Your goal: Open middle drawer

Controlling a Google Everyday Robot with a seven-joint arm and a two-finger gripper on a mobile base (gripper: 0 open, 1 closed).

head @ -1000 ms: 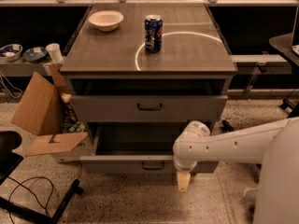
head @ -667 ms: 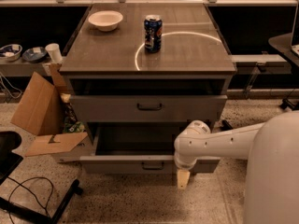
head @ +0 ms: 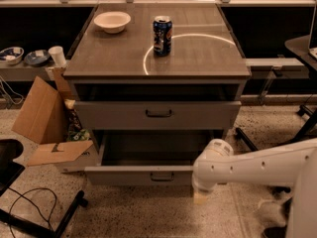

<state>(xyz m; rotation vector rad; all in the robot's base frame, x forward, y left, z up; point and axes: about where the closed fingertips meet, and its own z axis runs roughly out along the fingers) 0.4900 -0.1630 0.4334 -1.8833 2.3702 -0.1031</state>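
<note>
The middle drawer (head: 143,175) is pulled well out of the grey cabinet. Its flat front has a small dark bar handle (head: 162,176), and its plain grey inside (head: 148,148) shows. Above it is a taller-fronted grey drawer (head: 99,115) with its own dark handle, under a dark gap. My white arm (head: 257,165) reaches in from the right. My gripper (head: 200,197) points down to the floor by the right part of the pulled-out drawer's front, clear of the handle.
On the cabinet top stand a white bowl (head: 112,21) and a blue can (head: 162,35). An open cardboard box (head: 47,128) lies on the floor at the left. A black chair base (head: 29,212) is at the bottom left, and a desk leg (head: 307,123) at the right.
My arm and gripper have shifted slightly right and down, a little away from the drawer front. The drawers have not moved.
</note>
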